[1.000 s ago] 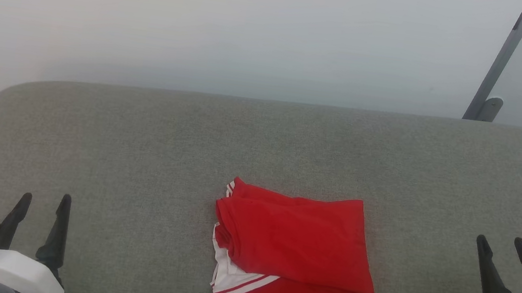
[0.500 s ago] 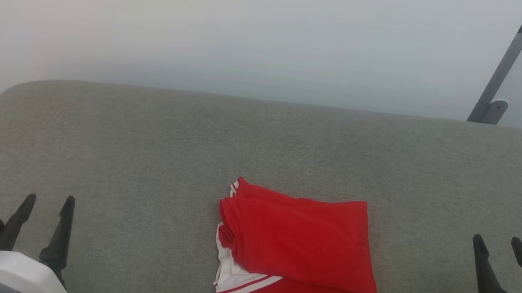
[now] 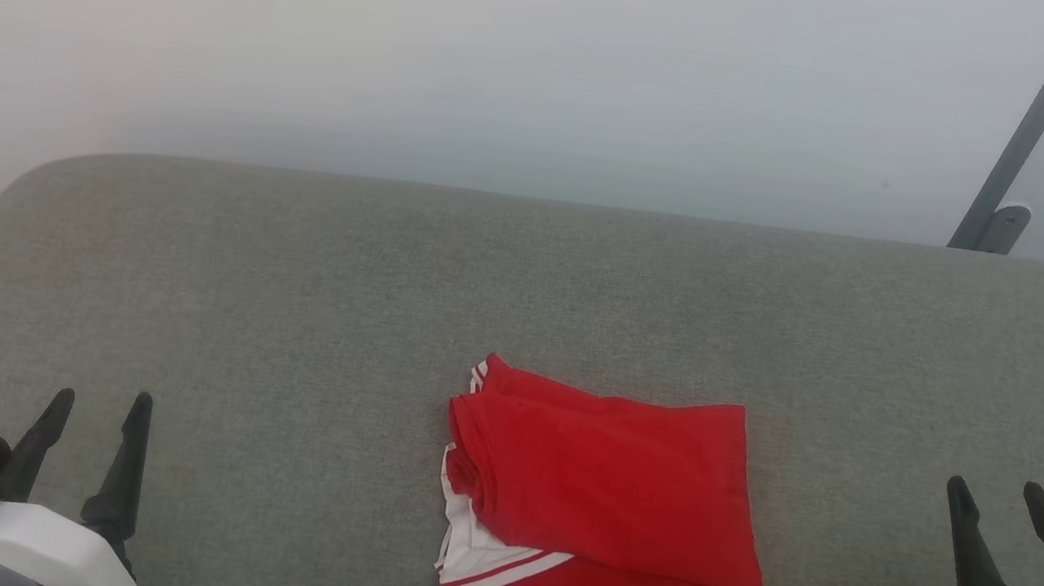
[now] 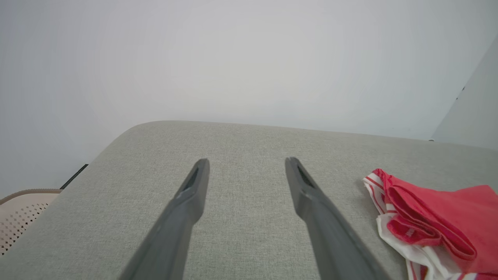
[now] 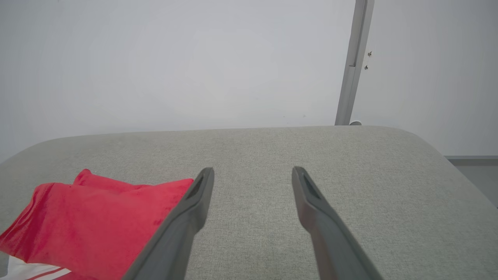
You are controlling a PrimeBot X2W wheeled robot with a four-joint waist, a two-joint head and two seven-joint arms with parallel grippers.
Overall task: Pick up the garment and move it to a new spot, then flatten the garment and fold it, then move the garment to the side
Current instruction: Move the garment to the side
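The garment (image 3: 600, 505), bright red with a white striped cuff showing at its lower left, lies folded into a rough rectangle on the grey cushioned surface (image 3: 299, 304), a little right of centre and near the front. My left gripper (image 3: 100, 399) hovers open at the lower left, well clear of the cloth. My right gripper (image 3: 998, 490) is open at the lower right, also apart from it. In the left wrist view the garment (image 4: 439, 221) sits to the right of my left gripper (image 4: 247, 165). In the right wrist view the garment (image 5: 89, 221) lies left of my right gripper (image 5: 253, 173).
A pale wall rises behind the grey surface, whose far edge and corners are rounded. A grey metal post (image 3: 1033, 128) leans at the back right. A beige perforated basket (image 4: 19, 212) stands off the surface's left edge. Bare grey fabric surrounds the garment.
The whole head view has shifted slightly rightward, so the camera has moved. The garment and both grippers keep their places and openings.
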